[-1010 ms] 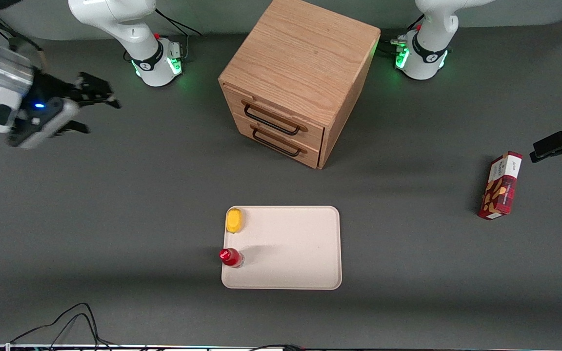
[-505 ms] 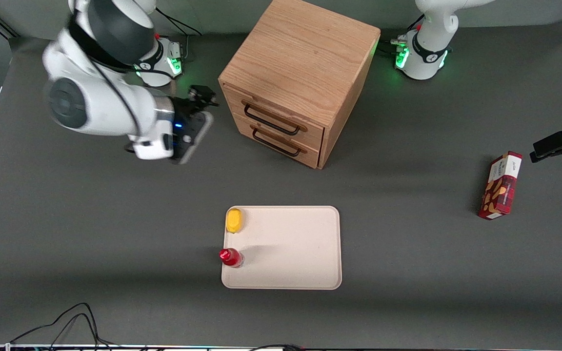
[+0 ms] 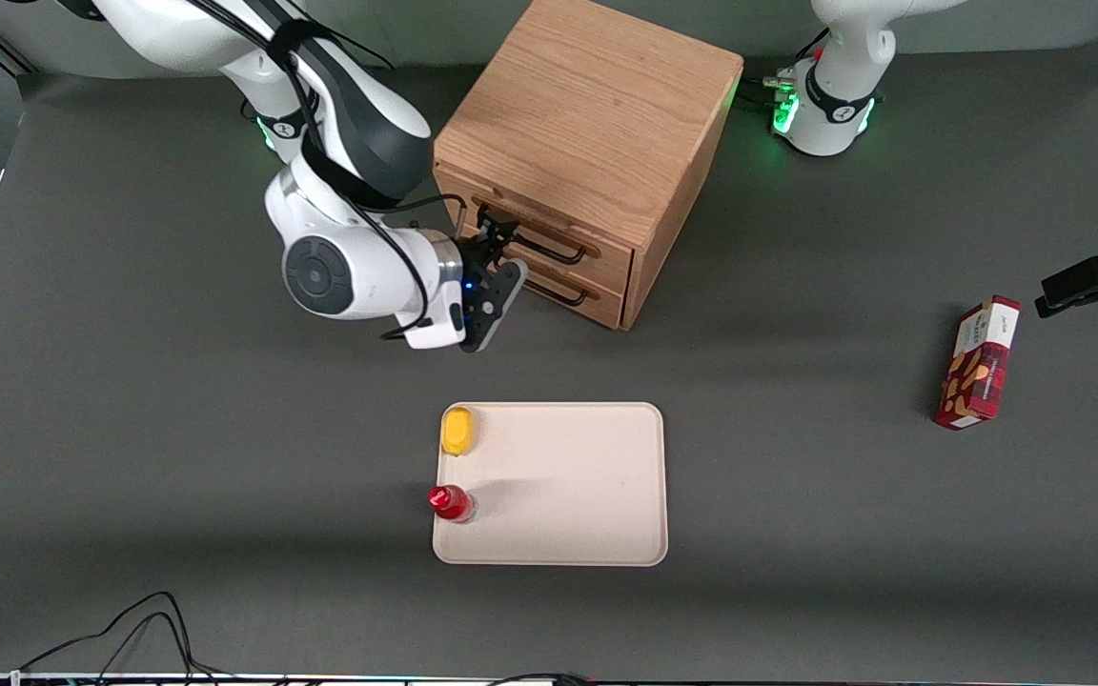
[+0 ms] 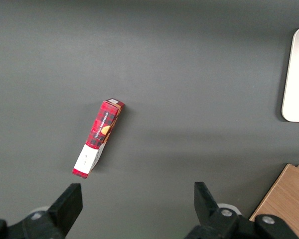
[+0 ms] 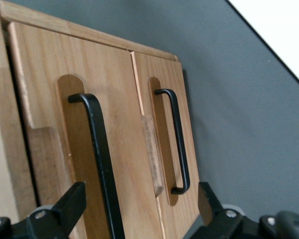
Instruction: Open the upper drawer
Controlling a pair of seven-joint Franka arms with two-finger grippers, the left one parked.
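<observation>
On the dark grey desk (image 3: pixel 177 429) stands a boxy wooden cabinet (image 3: pixel 597 114) with two light-oak drawers on its front. Its upper drawer (image 3: pixel 549 224) is shut flush with the cabinet face, its long black wire handle (image 3: pixel 554 250) lying in a shallow recess. Just below it sits the bottom drawer (image 3: pixel 568 286) with a black handle of its own.

Directly in front of the drawer fronts hangs the right arm's gripper (image 3: pixel 492 238), at the end of the drawers toward the working arm's side. Its fingers are spread apart and hold nothing. In the front view its black fingertips (image 3: pixel 497 229) sit at about the height of the upper handle, very close to it, though touching cannot be made out. The right wrist view faces the drawer fronts from close by: the upper drawer (image 5: pixel 65 124) and its handle (image 5: pixel 102 164) lie between the two spread fingers (image 5: pixel 65 209), with the bottom drawer (image 5: pixel 162 129) alongside.

Nearer the front camera than the cabinet lies a pale tray (image 3: pixel 568 476). A yellow object (image 3: pixel 457 431) rests on its far left corner in the front view, and a red-capped bottle (image 3: pixel 450 502) stands at its edge. Toward the parked arm's end of the desk lies a red patterned box (image 3: pixel 978 362), also seen in the left wrist view (image 4: pixel 98 137).
</observation>
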